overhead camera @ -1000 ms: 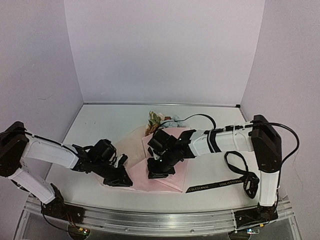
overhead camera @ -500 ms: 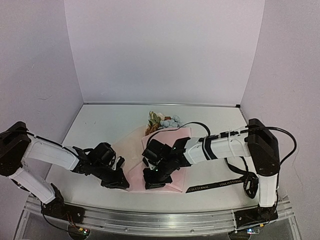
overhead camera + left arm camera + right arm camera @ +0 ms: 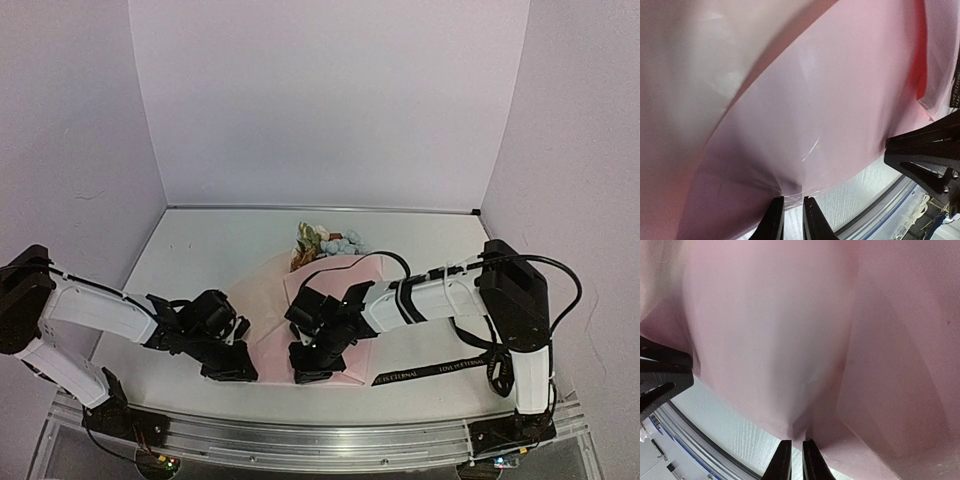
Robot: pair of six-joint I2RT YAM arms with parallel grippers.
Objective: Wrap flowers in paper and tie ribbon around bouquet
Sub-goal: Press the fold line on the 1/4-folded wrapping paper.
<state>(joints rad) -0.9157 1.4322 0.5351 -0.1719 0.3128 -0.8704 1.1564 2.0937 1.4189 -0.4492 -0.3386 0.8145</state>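
The pink paper (image 3: 355, 270) lies folded mid-table over the stems of the flowers (image 3: 325, 241), whose blue, cream and orange blooms stick out at its far end. My left gripper (image 3: 232, 366) is shut on the paper's near edge at its left. In the left wrist view the paper (image 3: 830, 100) puckers between the tips of the left gripper (image 3: 792, 201). My right gripper (image 3: 312, 370) pinches a fold of the near edge further right. The right wrist view shows that fold of paper (image 3: 765, 330) caught in the right gripper (image 3: 796, 442). The black ribbon (image 3: 430, 370) lies flat to the right, untouched.
The metal rail (image 3: 320, 430) along the table's near edge runs just below both grippers. Black cables (image 3: 490, 350) loop beside the right arm, near the ribbon. Pale walls close in the back and both sides.
Both grippers have slid toward the near edge, keeping hold of the paper. The right arm's cable has drawn back off the flowers, so the blue blooms now show more clearly.
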